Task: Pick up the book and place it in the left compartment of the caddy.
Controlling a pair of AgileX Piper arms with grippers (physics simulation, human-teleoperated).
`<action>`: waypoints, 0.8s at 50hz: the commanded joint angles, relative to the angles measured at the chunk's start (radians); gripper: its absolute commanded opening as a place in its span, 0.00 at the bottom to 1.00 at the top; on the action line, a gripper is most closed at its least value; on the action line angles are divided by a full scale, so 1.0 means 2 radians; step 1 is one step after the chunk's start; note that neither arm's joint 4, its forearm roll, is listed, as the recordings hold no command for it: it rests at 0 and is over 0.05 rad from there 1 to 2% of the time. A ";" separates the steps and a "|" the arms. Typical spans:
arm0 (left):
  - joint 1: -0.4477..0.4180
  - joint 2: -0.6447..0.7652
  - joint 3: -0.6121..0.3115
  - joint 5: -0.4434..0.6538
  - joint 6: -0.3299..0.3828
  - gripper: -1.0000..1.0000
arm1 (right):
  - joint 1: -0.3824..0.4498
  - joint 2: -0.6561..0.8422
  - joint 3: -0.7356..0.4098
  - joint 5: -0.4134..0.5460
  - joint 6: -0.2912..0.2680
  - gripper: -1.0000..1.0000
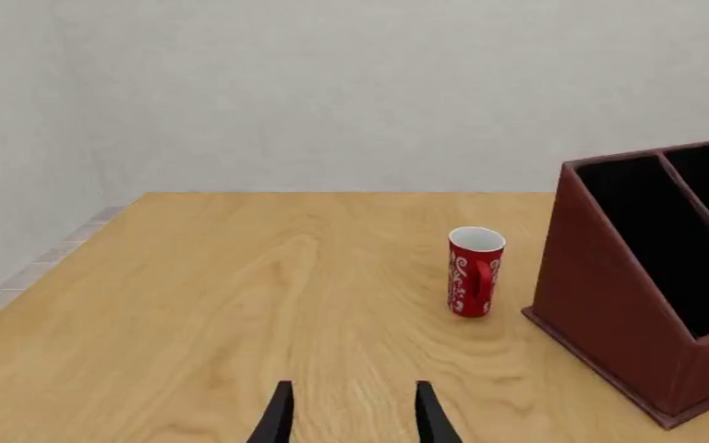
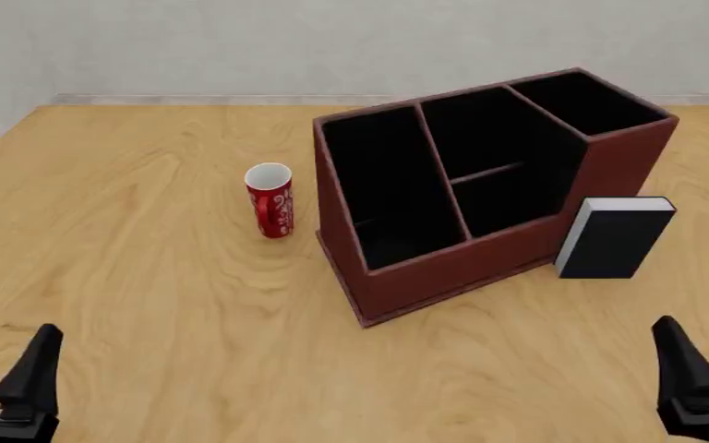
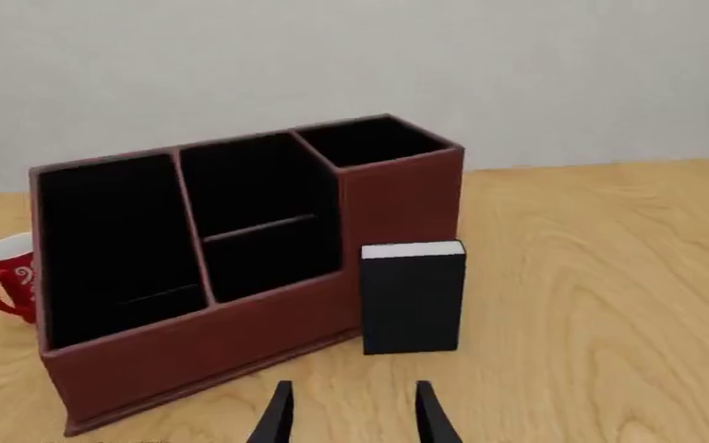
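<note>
Standing upright on the wooden table point(image 2: 145, 277), the black hardcover book point(image 2: 613, 238) is seen against the leather-like caddy point(image 2: 453, 268), its black left compartment point(image 2: 386, 189) empty. Left gripper point(image 1: 352, 415) and right gripper point(image 3: 352, 415) are held parted, nothing grasped.

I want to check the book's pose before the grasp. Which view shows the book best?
The right wrist view: the book stands upright, large and unobstructed, by the caddy. The front view shows it smaller, near the right edge. The left wrist view misses it.

The caddy point(image 2: 453, 268) stands mid-worktop point(image 2: 145, 305); the cup point(image 2: 270, 200) stands left of it, the book point(image 2: 613, 238) upright at its right.
</note>
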 commanded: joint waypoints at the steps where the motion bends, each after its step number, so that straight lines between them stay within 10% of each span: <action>1: 0.000 0.003 -0.001 -0.001 0.000 1.00 | 0.016 -0.024 0.026 -0.028 -0.021 1.00; 10: 0.000 0.003 -0.001 -0.001 0.000 1.00 | 0.019 -0.024 0.026 -0.028 -0.021 1.00; 19: 0.000 0.003 -0.001 -0.001 0.000 1.00 | 0.036 0.022 -0.053 0.024 -0.108 1.00; 40: 0.000 0.003 -0.001 -0.001 0.000 1.00 | 0.025 0.120 -0.128 0.066 -0.191 1.00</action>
